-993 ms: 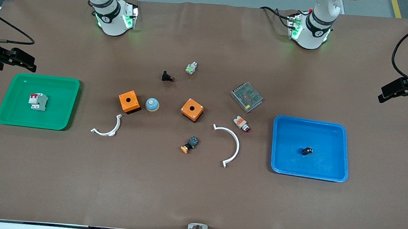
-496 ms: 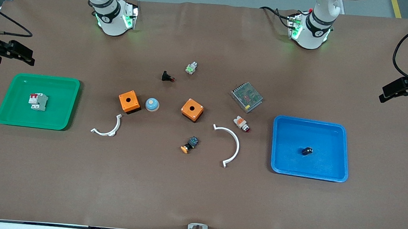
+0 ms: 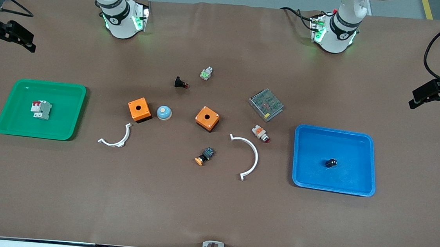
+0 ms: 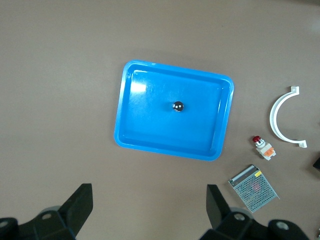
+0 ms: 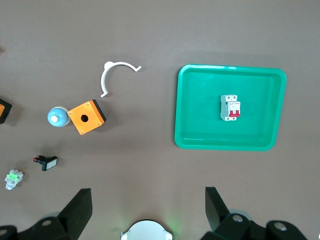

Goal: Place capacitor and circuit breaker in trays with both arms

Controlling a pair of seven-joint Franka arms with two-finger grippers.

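The capacitor (image 3: 331, 163), a tiny black cylinder, lies in the blue tray (image 3: 337, 132) at the left arm's end of the table. The left wrist view shows the capacitor (image 4: 177, 106) inside the blue tray (image 4: 170, 150) too. The white-grey circuit breaker (image 3: 41, 109) with its red switch lies in the green tray (image 3: 68, 100). In the right wrist view the circuit breaker (image 5: 230, 107) rests in the green tray (image 5: 200, 125). My left gripper (image 3: 416, 100) hangs high over the table's end beside the blue tray, open and empty (image 4: 148, 195). My right gripper (image 3: 30, 43) hangs over the other end, open and empty (image 5: 147, 196).
Between the trays lie two orange boxes (image 3: 139, 109) (image 3: 207, 118), a blue dome (image 3: 164, 113), two white arcs (image 3: 116, 141) (image 3: 250, 157), a mesh power supply (image 3: 266, 104) and several push buttons (image 3: 261, 133) (image 3: 204, 156) (image 3: 181, 83) (image 3: 206, 73).
The right gripper has drifted away from the green tray toward the bases' side of the table. The left gripper has shifted slightly the same way. Both stay open, and nothing on the table moved.
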